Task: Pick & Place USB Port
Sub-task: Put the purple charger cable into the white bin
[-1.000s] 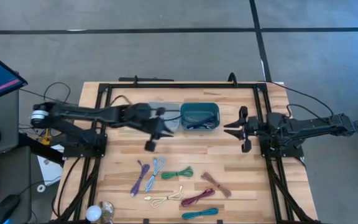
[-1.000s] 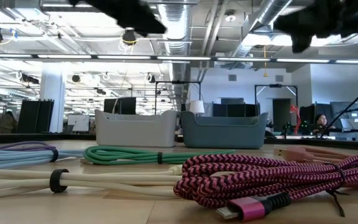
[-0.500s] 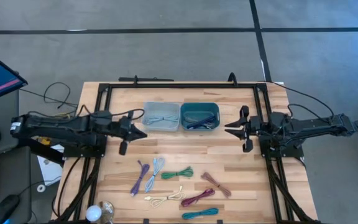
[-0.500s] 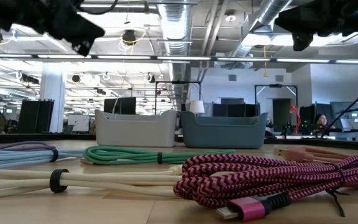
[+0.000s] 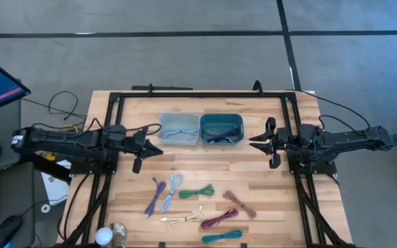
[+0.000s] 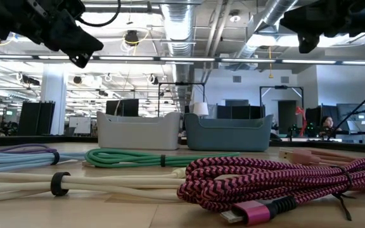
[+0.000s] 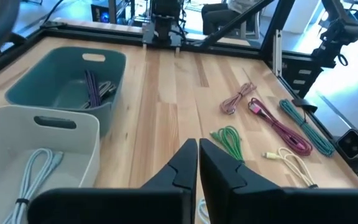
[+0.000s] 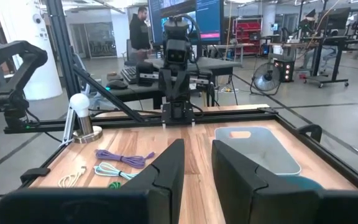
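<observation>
Left tool (image 5: 145, 149) fingers together, empty, above surface (image 5: 253, 179) at 9 o'clock. Right tool (image 5: 262, 142) slightly parted, empty, waiting at 3 o'clock. USB cables (image 5: 197, 205) at 6 o'clock: probably light, floppy, slippery; grip the banded middle.

The table (image 5: 253, 179) is pale wood with a black frame, and on it stand 2 bins: a light grey bin (image 5: 180, 130) and a teal bin (image 5: 221, 129). The loose cables are purple (image 5: 156, 193), light blue (image 5: 172, 187), green (image 5: 197, 192), cream (image 5: 185, 219), dusty pink (image 5: 239, 203) and teal (image 5: 222, 236). One cable (image 6: 265, 183) has a magenta-and-black braided pattern.
</observation>
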